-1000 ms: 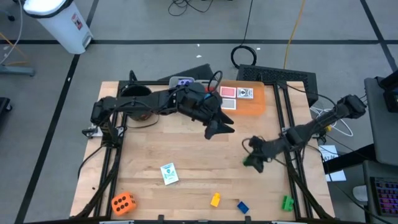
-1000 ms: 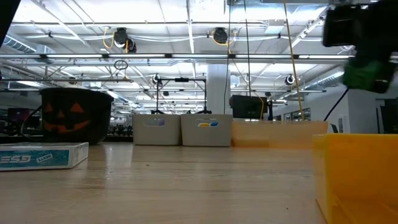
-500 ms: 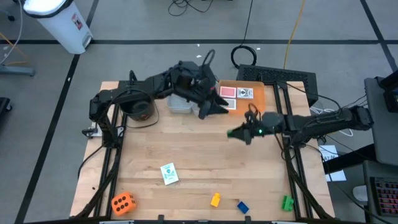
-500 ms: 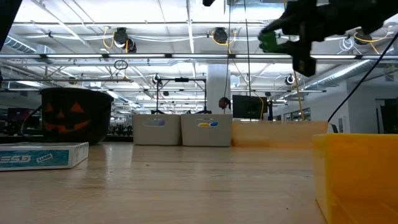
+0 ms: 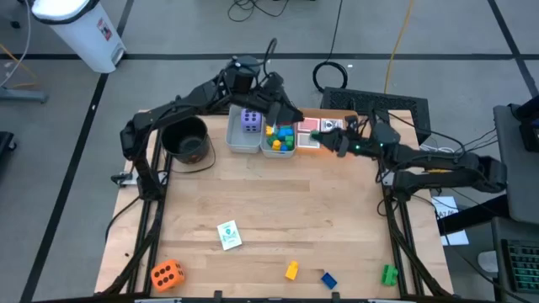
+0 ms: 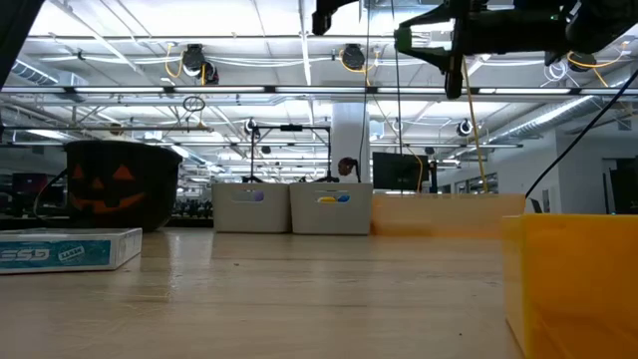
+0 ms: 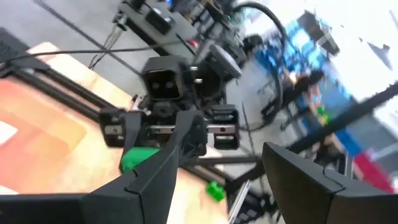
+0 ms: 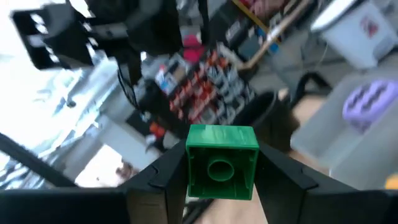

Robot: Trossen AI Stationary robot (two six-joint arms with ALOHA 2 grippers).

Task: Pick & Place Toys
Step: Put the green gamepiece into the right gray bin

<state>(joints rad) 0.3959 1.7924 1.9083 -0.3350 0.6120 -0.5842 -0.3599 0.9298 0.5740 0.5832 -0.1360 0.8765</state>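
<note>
Jaws of the right gripper [image 8: 221,186] clamp a small green plastic brick [image 8: 222,161], held aloft at upper centre-right, over the flat orange tray [image 5: 337,139]; left gripper [image 5: 290,116] jaws stand parted and empty above the grey plastic bins [image 5: 240,145]; other bricks lie along the wooden bench [image 5: 278,210] lower edge.

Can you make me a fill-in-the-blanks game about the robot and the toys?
1. The right gripper is holding a brick that is ____.
2. The purple die sits inside a grey ____.
3. The orange die lies on the wooden ____.
4. The black bucket has a ____ face on it.

Missing words: green; bin; table; pumpkin
</note>
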